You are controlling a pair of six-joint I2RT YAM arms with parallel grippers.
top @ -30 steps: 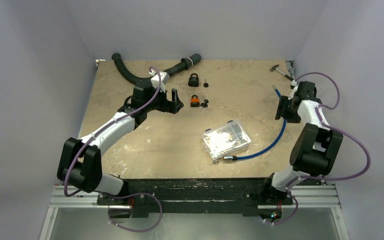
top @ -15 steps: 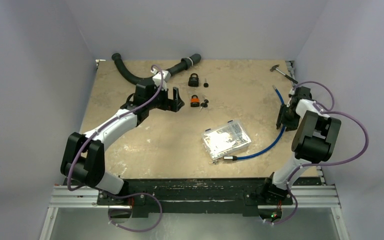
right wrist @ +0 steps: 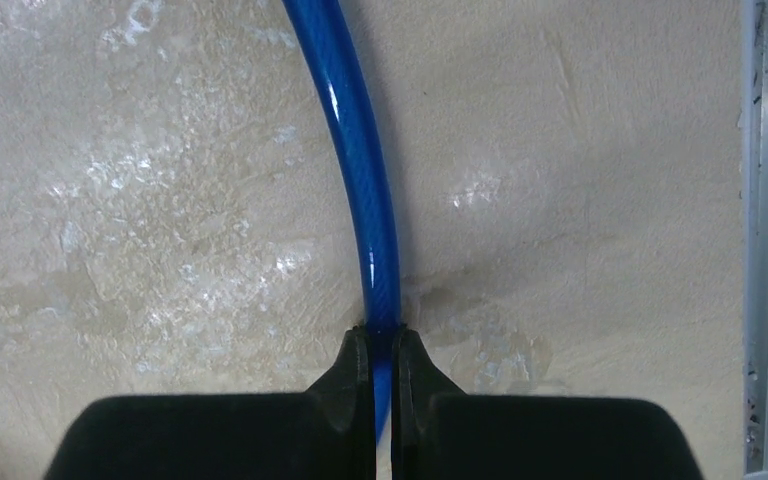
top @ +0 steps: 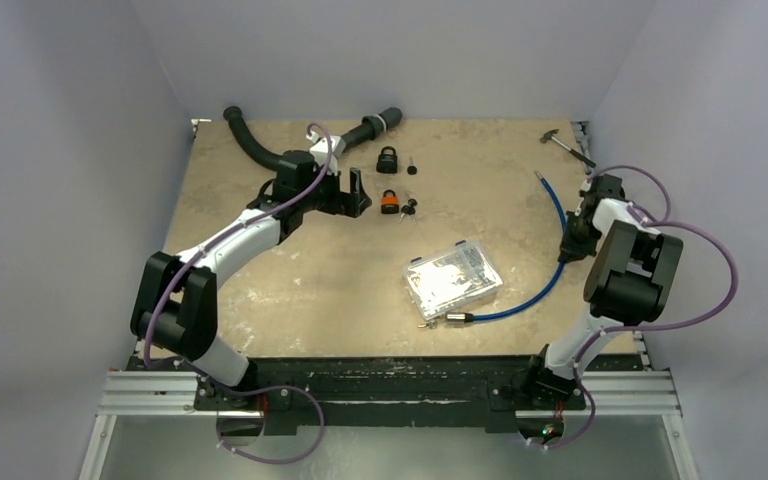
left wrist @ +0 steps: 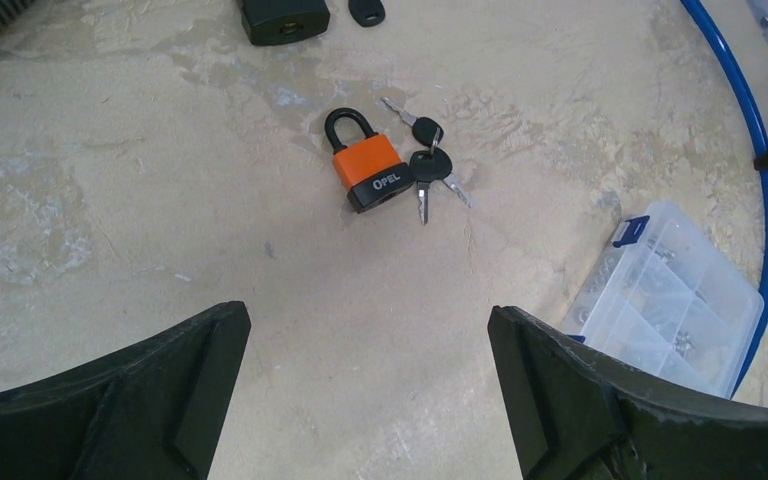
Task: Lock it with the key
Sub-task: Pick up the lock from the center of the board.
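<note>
Padlock (left wrist: 372, 172), orange, lies flat on the counter (left wrist: 160, 250), upper centre of the left wrist view. In the top view it sits just right of the left jaws. Key bunch (left wrist: 427, 165) touches its base on the right side; cannot tell whether a key sits in the cylinder.

Left jaws: spread wide, empty, padlock ahead of the gap.
Right jaws: all but closed, pinching the blue cable (right wrist: 360, 170), right edge of the top view.

Judgement: padlock body is rigid, probably heavy for its size, and its coating may slip. Grip across the flat faces. Keys are light, thin and loose on the ring. Take one by its black head.
</note>
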